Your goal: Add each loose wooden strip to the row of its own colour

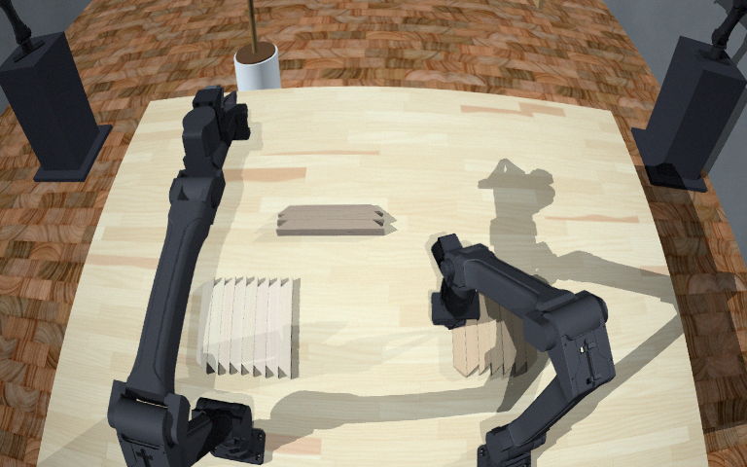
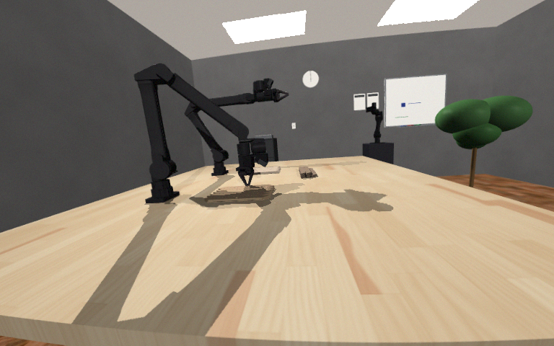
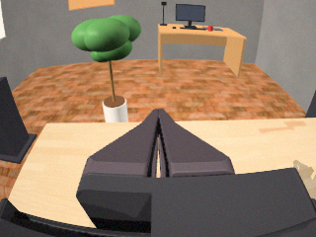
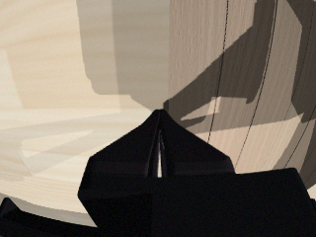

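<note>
A row of pale whitish strips point(image 1: 250, 324) point(image 2: 268, 169) lies at the left. A row of tan strips point(image 1: 472, 346) point(image 4: 197, 44) point(image 2: 239, 194) lies at the right, partly hidden by the right arm. A row of grey-brown strips point(image 1: 330, 226) point(image 2: 306, 172) lies at the middle. My right gripper point(image 4: 159, 117) point(image 2: 247, 185) is shut and empty, pointing down low at the outer edge of the tan row; whether it touches is unclear. My left gripper point(image 3: 158, 117) point(image 2: 287, 94) is shut and empty, raised high over the far left of the table. No strip lies apart from the rows in view.
The left arm point(image 1: 170, 286) stretches along the table's left side, beside the pale row. The right arm point(image 1: 507, 277) bends over the tan row and casts shadows there. A potted plant point(image 1: 257, 71) point(image 3: 116, 111) stands beyond the table's far edge.
</note>
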Robot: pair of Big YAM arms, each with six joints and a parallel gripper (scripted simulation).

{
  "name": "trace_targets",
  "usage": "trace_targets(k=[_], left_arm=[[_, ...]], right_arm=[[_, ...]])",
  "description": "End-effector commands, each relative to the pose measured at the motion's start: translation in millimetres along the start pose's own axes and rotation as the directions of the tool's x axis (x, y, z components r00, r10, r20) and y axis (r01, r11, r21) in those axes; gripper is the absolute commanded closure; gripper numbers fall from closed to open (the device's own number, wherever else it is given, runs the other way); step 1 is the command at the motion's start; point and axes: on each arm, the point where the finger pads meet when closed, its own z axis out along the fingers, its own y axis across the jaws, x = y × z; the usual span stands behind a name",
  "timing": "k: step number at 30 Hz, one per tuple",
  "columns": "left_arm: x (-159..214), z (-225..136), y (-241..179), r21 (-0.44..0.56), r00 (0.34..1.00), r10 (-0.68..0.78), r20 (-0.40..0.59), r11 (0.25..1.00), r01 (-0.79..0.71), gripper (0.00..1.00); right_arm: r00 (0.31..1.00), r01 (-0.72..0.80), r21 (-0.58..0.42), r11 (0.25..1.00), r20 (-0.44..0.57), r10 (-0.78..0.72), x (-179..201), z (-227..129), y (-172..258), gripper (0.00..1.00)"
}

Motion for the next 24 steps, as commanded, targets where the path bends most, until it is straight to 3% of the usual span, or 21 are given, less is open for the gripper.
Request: trace_targets(k=[1,15,16,24], left_arm=[[-9,5,0,0.0,1.0,0.011,0.015,1.0,-0.011,0.99],[-3,5,0,0.0,1.0,0.011,0.016,1.0,-0.011,0.99],[-3,4,0,0.0,1.0,0.011,0.016,1.0,-0.011,0.99],[-10,4,0,0.0,1.0,0.011,0.019,1.0,-0.011,0.99]], right_arm=[[0.999,0.006,-0.013,1.0,0.047,-0.006,-16,-18,-3,0.99],[0.999,0.006,-0.01,1.0,0.033,-0.005,-21,-12,15,0.99],[0.998,0.005,-0.021,1.0,0.064,-0.004,-23,-29,16,0.99],[0.998,-0.003,-0.021,1.0,0.066,0.005,-24,-49,9,0.99]])
